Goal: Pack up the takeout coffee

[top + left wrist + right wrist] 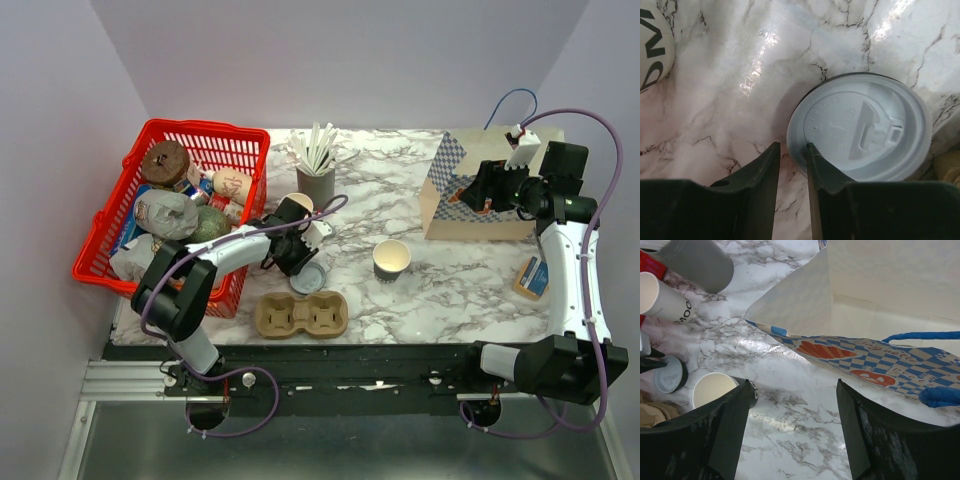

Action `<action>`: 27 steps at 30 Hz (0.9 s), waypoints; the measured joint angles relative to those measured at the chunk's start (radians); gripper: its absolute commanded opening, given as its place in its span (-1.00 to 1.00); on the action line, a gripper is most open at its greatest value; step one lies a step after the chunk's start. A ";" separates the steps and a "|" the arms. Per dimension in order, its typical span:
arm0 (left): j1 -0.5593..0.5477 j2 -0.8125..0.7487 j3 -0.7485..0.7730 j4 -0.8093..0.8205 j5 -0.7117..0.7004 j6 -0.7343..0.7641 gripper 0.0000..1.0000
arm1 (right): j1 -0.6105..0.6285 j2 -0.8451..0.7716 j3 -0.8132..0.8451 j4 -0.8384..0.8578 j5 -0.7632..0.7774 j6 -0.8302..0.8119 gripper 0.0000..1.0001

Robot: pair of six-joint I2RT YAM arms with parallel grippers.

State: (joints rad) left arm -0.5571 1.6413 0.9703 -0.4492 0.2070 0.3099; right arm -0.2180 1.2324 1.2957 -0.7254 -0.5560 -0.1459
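The left gripper (793,145), jaws slightly parted astride the rim of the takeout coffee's loose lid, hangs just over the table, far nearer than the wide-open right gripper (792,385).

The table (450,290) is white marble with grey-black veins. The basket (215,135) is red. The takeout coffee's loose lid is white. The paper bag (880,357) has a blue-and-white check with orange-red ovals, a blue handle and a cream inside. The cup carrier (301,314) is cardboard brown, and the open cup (391,258) is pale cream inside.
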 measured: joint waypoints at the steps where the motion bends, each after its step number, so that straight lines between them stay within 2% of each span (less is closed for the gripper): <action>1: 0.000 0.009 -0.001 0.000 -0.008 -0.003 -0.27 | 0.000 0.000 0.000 0.000 0.000 0.000 0.56; 7: 0.000 0.014 -0.002 0.024 -0.076 -0.011 -0.28 | 0.000 0.010 0.003 0.000 0.000 0.000 0.57; 14: 0.016 0.014 0.002 0.051 -0.234 -0.011 -0.29 | 0.000 0.022 0.003 0.002 0.000 0.000 0.57; 18: 0.056 0.014 0.030 0.059 -0.275 -0.012 -0.28 | 0.000 0.022 0.003 0.003 0.000 0.000 0.57; 23: 0.084 -0.010 0.041 0.048 -0.230 -0.012 -0.27 | 0.000 0.022 0.003 0.007 0.000 0.000 0.58; 27: 0.085 -0.105 0.041 0.009 -0.049 0.035 -0.32 | 0.000 0.021 0.002 0.008 0.000 0.000 0.58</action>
State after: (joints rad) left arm -0.4725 1.5360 1.0111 -0.4404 0.1577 0.3447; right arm -0.2180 1.2530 1.2980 -0.7177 -0.5560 -0.1463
